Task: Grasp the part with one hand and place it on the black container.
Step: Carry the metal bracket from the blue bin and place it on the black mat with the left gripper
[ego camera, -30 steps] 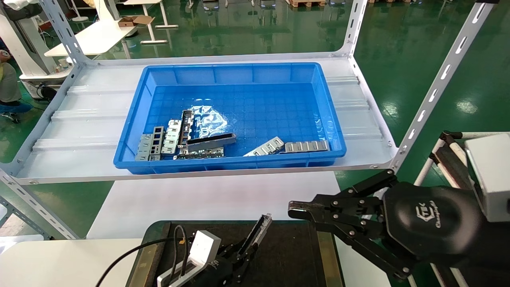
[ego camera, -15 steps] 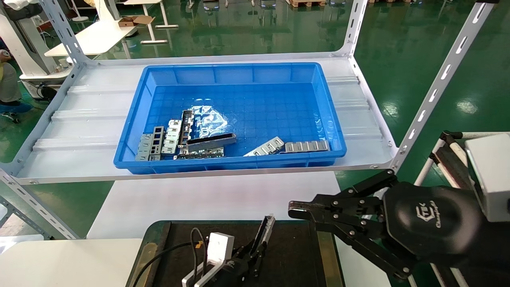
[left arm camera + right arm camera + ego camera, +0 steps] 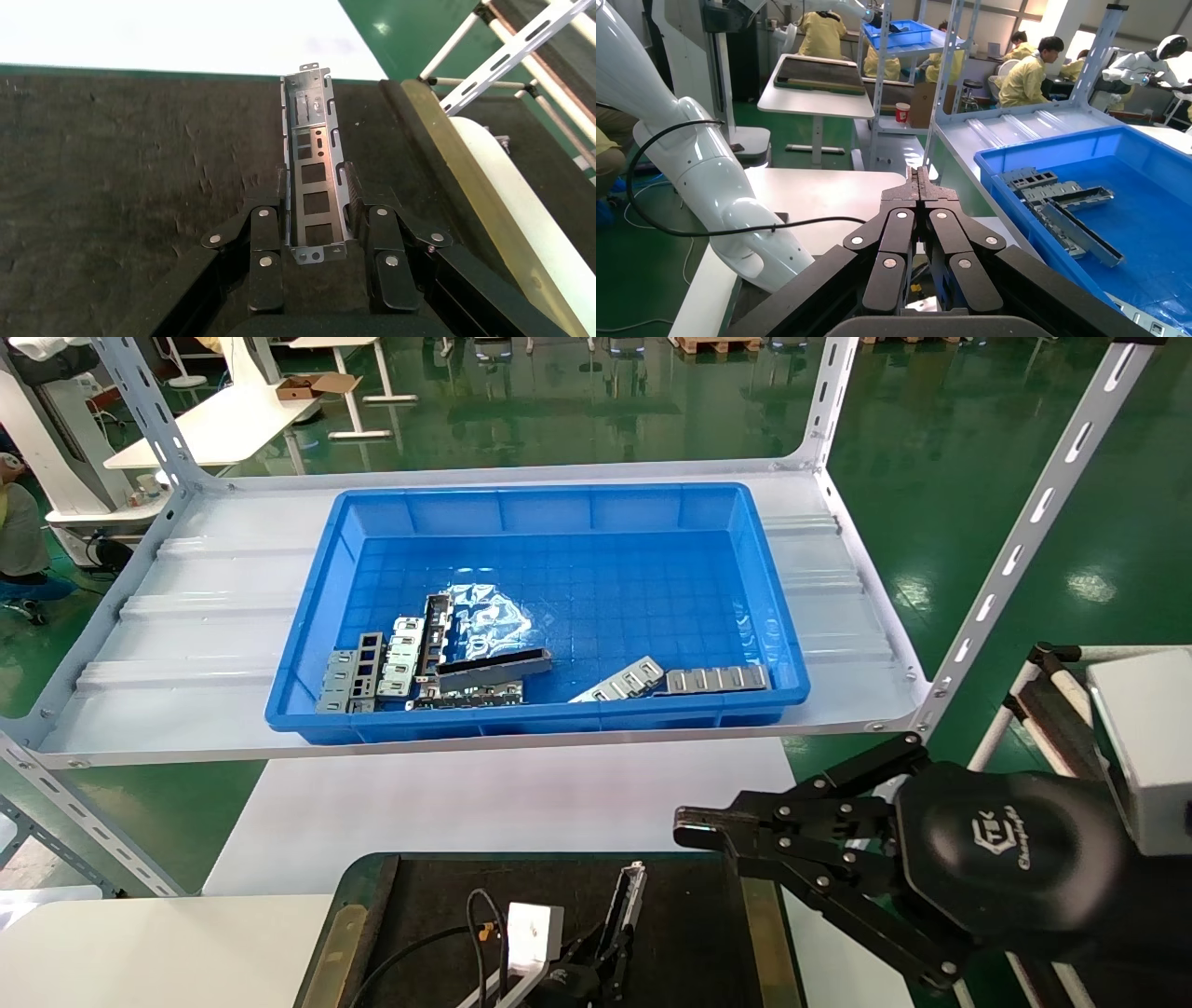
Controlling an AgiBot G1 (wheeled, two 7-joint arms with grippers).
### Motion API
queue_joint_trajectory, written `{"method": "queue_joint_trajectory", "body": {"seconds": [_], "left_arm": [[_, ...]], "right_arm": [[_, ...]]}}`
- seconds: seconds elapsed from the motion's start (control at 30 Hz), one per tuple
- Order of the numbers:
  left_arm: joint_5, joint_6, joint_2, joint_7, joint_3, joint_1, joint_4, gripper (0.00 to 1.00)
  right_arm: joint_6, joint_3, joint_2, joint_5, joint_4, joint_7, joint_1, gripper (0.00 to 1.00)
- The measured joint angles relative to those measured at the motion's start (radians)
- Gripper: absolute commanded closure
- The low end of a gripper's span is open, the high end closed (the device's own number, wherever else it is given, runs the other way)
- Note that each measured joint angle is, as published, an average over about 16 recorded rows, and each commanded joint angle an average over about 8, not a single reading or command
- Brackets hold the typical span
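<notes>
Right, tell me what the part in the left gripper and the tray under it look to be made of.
The part, clamped in the left gripper: seemingly thin stamped sheet metal, dull grey, with punched rectangular slots and bright folded edges. The black container: its floor looks like matte black rubber or foam matting, scuffed and flecked; its edge plate looks like brass-coloured metal, though that could be paint.

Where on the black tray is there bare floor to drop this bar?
The left gripper holds the part over the black container. Bare floor lies to the left of the part, and toward the brass edge plate; nothing else crowds it.
</notes>
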Motion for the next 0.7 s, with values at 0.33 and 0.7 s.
{"method": "queue_joint_trajectory", "body": {"seconds": [0.33,0.7], "left_arm": [[-0.074,-0.073,0.04,0.014,0.034,-0.015,0.017,1.0],[-0.047,-0.088,0.069,-0.018,0.009,0.01,0.043,1.0]], "right_arm": [[0.0,0.0,0.0,0.0,0.0,0.0,0.0,1.0],[0.0,0.0,0.0,0.0,0.0,0.0,0.0,1.0]]}}
